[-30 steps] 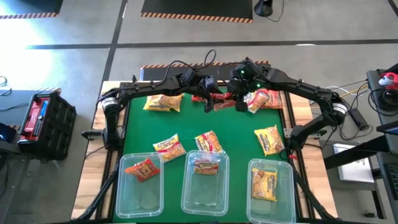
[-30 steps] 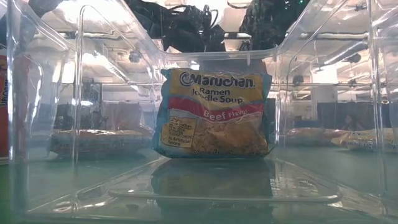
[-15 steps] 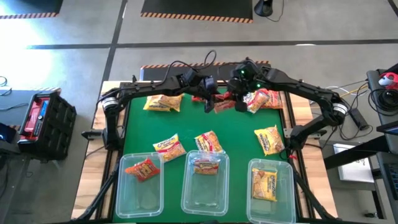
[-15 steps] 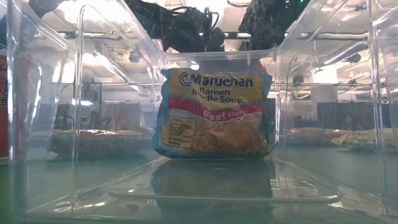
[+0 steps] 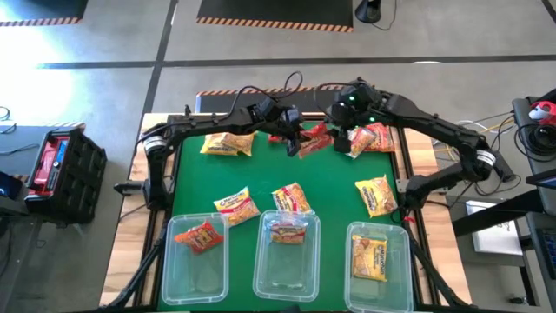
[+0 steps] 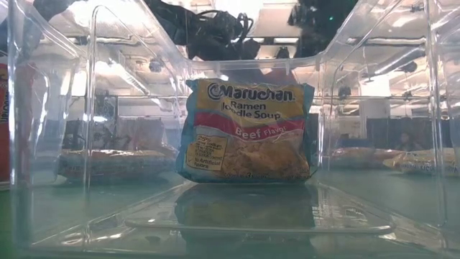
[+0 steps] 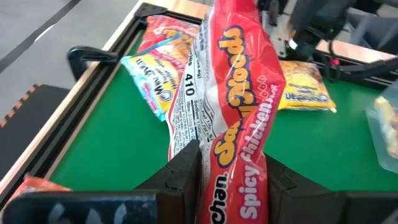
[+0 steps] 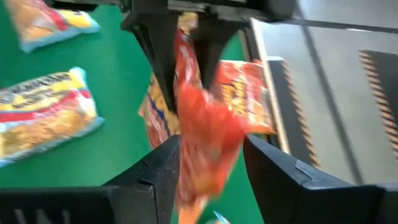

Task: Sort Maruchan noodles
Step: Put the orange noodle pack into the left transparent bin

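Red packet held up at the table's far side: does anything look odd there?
Yes: the red packet hangs twisted in the left tool, and the right tool is at it too, so two tools meet on one packet.

Table: green mat [image 5: 278,169] inside a dark frame, with pale wood margins [image 5: 422,156] at the sides.
Near edge: three clear rectangular tubs in a row, left tub [image 5: 178,276], middle tub [image 5: 265,276], right tub [image 5: 401,261], each holding one noodle packet.
Mid mat: loose packets [image 5: 237,205], [image 5: 292,197], [image 5: 375,195], just behind the tubs.
Far left: two overlapping yellow packets on the mat.
Far right: small pile of packets [image 5: 373,137] at the mat's corner.
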Tool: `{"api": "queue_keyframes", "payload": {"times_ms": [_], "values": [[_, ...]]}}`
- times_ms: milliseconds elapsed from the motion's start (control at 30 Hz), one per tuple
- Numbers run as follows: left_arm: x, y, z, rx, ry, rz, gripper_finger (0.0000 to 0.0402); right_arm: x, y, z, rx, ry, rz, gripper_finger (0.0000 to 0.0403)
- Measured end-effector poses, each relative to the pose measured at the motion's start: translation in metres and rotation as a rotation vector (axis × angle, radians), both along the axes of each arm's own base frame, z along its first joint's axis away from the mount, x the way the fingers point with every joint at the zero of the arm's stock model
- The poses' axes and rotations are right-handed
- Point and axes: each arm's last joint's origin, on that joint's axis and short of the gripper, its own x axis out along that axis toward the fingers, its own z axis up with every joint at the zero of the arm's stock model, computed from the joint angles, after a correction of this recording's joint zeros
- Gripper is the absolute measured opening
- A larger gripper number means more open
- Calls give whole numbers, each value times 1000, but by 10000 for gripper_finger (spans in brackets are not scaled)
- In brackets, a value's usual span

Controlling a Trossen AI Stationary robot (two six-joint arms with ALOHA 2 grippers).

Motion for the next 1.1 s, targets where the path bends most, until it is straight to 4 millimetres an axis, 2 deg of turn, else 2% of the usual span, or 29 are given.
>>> {"api": "queue_keyframes", "payload": {"times_ms": [267,500,700,800,933,1100], "values": [[-3,6,2,-89,-12,69,82,-25,14,18,25,-31,-101,168],[-2,2,32,-123,15,55,82,-30,18,22,78,-57,-158,157],[-9,-36,47,-189,238,-55,82,-27,16,14,89,0,-143,149],[-17,-58,63,-191,280,-102,82,-26,15,8,100,26,-142,146],[-36,-87,93,-171,257,-159,82,-23,13,2,113,50,-144,143],[-66,-125,106,-210,289,-193,82,-20,11,-1,118,61,-144,145]]}}
